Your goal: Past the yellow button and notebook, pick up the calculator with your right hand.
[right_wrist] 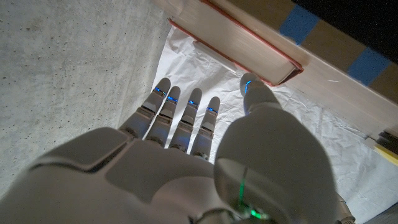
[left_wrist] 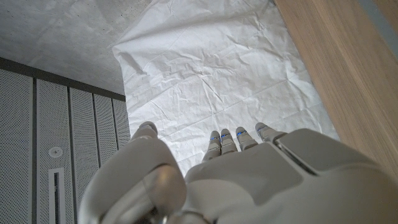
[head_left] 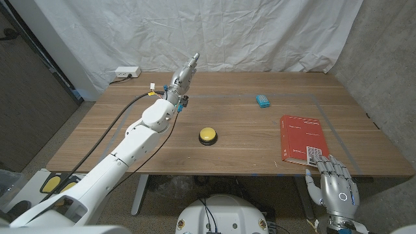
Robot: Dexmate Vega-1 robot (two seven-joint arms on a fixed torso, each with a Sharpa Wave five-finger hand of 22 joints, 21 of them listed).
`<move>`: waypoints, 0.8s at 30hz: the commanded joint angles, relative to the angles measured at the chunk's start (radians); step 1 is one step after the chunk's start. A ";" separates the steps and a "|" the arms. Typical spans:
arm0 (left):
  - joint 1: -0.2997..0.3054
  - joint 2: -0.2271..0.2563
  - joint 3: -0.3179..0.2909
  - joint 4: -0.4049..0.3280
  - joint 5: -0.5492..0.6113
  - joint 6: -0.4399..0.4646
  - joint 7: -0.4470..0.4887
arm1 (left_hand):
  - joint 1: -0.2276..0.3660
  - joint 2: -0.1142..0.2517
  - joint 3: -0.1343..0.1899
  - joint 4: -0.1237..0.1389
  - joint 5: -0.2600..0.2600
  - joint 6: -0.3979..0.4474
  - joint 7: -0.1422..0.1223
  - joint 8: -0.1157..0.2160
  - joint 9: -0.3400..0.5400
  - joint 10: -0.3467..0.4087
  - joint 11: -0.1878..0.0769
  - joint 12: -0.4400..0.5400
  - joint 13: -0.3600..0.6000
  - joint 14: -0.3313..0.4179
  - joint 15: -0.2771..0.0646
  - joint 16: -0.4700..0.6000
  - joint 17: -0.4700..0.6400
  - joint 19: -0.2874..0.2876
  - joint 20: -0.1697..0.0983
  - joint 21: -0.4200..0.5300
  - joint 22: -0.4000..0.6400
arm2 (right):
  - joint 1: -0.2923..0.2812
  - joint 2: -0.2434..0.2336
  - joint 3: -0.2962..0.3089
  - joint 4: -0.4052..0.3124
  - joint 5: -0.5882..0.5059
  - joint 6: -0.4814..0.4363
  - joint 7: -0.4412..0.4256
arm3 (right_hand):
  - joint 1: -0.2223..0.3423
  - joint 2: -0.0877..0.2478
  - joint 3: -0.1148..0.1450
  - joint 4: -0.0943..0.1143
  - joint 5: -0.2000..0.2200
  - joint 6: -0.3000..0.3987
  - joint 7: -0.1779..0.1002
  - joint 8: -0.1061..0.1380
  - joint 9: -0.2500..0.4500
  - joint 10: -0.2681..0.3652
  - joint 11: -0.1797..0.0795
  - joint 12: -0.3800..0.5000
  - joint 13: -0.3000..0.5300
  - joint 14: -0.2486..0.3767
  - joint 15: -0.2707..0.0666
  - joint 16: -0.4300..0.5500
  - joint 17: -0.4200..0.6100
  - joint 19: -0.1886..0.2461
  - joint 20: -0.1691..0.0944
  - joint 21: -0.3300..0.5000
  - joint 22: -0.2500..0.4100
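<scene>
The right robot hand [head_left: 335, 188] waits at the near edge of the surface [head_left: 130, 127], by the right corner. Its fingers [right_wrist: 180, 115] are close together and it holds nothing. In the right wrist view the fingers reach up toward the edge of the red notebook [right_wrist: 249, 46], which is close but not touching.

The calculator [head_left: 314, 155] lies on the near end of the notebook [head_left: 300, 133], just past the fingertips. It is small and light grey with rows of keys. The yellow button [head_left: 207, 134] sits in the middle of the surface, well apart from the notebook. A small blue thing [head_left: 262, 101] lies farther back.

The left robot hand [head_left: 185, 73] is far away, held up over the back of the surface with its fingers out straight. It holds nothing too.

The step now is to reach and grab. I think the right robot hand should lift a bit first, so it clears the edge of the surface and the notebook. Then it should move forward a short way and come down over the calculator. The calculator looks thin and flat, so fingers should go on one long side and the thumb on the other. Squeeze gently. If the fingers push too low, they may shove the notebook or slide the calculator off it. Lift straight up.
</scene>
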 commanded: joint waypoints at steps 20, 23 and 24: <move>-0.020 -0.020 0.015 0.004 0.016 -0.014 -0.002 | 0.004 0.009 -0.005 0.001 -0.003 -0.003 -0.002 0.003 0.004 0.001 -0.006 0.004 0.003 -0.015 0.000 -0.001 0.002 -0.008 -0.037 -0.001 0.006 | 0.044 0.144 0.120 0.100 -0.083 0.138 0.000 | 0.021 0.004 -0.019 0.003 0.020 -0.034 -0.006 -0.002 0.010 -0.023 0.002 0.015 0.024 -0.016 -0.122 -0.002 0.022 -0.017 -0.099 -0.016 0.005; -0.022 -0.018 0.015 0.003 0.016 -0.007 -0.003 | 0.004 0.009 -0.005 0.001 -0.003 -0.004 -0.002 0.003 0.004 0.001 -0.007 0.004 0.003 -0.015 0.000 -0.001 0.002 -0.009 -0.036 -0.001 0.006 | 0.051 0.156 0.127 0.108 -0.091 0.146 0.000 | 0.021 0.006 -0.020 0.004 0.021 -0.031 -0.006 -0.001 0.010 -0.023 0.001 0.017 0.026 -0.017 -0.121 -0.002 0.023 -0.017 -0.098 -0.016 0.005; -0.022 -0.017 0.015 0.002 0.016 -0.006 -0.002 | 0.004 0.010 -0.005 0.001 -0.003 -0.003 -0.002 0.003 0.004 0.002 -0.008 0.005 0.003 -0.015 0.000 -0.001 0.002 -0.008 -0.036 0.000 0.006 | 0.053 0.161 0.129 0.111 -0.095 0.150 0.000 | 0.022 0.006 -0.020 0.004 0.021 -0.031 -0.005 0.000 0.010 -0.023 0.002 0.018 0.026 -0.017 -0.121 -0.002 0.024 -0.018 -0.098 -0.016 0.005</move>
